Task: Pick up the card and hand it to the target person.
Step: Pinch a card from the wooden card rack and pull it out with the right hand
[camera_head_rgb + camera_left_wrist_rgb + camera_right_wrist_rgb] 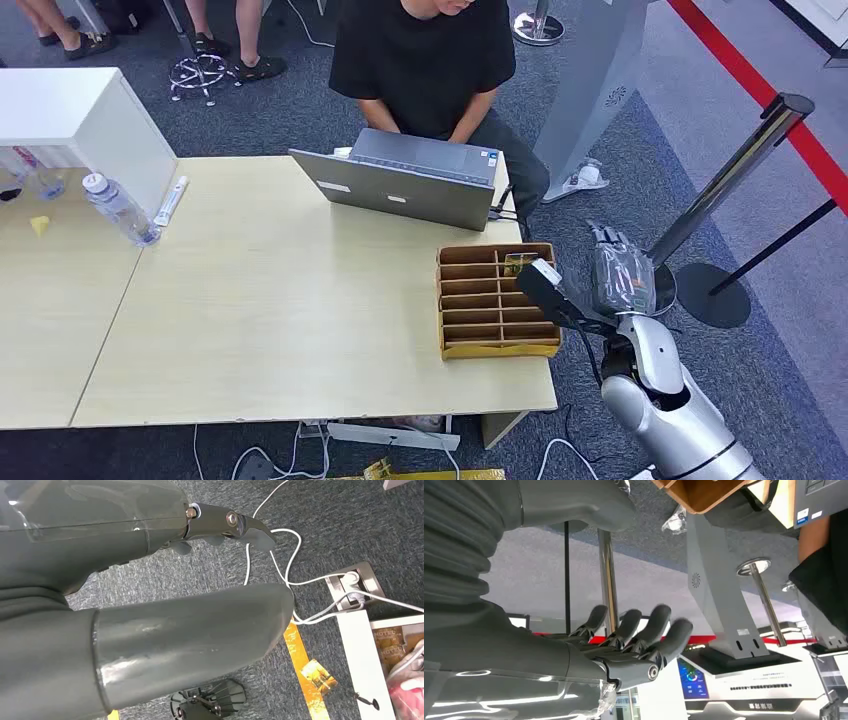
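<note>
Standing on the pale wooden desk [280,330], a brown slatted cardboard organizer [497,301] holds a card [521,262] in one far slot. Just beside the organizer, off the desk's edge, the right hand [610,275] is raised, fingers [659,630] spread and holding nothing. The left hand [150,600] hangs over carpet, its smooth grey fingers apart, empty.

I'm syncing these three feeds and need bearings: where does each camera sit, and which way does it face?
Head view: high on the body, looking down at the table, divider box and right robot hand.
Left wrist view: behind the left robot hand, facing carpet and cables.
Right wrist view: behind the right robot hand, facing stanchions. Shared with head view: the laptop.
</note>
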Tool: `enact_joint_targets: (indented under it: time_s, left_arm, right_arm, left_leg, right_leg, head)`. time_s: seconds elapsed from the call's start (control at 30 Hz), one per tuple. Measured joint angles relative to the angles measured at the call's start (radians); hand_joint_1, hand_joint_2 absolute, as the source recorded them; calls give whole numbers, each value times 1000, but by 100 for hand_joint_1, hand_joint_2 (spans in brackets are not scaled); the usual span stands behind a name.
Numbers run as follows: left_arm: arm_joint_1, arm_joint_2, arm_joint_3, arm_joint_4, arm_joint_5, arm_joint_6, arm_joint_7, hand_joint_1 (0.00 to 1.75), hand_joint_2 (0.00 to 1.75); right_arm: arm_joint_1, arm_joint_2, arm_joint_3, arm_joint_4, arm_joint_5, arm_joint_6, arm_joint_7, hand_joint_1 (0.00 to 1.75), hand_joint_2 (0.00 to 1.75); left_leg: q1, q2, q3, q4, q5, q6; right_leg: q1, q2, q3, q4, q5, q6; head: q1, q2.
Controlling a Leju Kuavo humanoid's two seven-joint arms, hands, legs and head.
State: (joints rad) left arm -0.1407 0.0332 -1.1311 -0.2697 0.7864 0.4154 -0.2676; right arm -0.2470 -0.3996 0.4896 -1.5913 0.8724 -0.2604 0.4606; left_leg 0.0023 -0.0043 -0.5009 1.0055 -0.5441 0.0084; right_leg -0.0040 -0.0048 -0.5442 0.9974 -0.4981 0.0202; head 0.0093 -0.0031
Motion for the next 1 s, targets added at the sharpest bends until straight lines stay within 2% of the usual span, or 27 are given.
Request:
enact_joint_targets:
  time_s: [0.13,0.3,1.0]
  left_arm:
    - [0,0,0,0,-1,0,0,0,0]
    - [0,0,0,0,-1,0,0,0,0]
    - [-1,0,0,0,-6,-2,4,0,0]
  right_arm:
    - [-8,4,9,10,0,2,0,82,175]
    - [-20,11,23,24,0,9,-1,86,175]
    - [-55,35,67,68,1,36,-7,75,175]
  left_leg:
    - [0,0,0,0,0,0]
    - [0,0,0,0,0,0]
    - [0,0,0,0,0,0]
  right_leg:
    - [0,0,0,0,0,0]
    - [0,0,0,0,0,0]
    - [0,0,0,0,0,0]
  head:
    - [0,0]
    - [0,0]
    - [0,0]
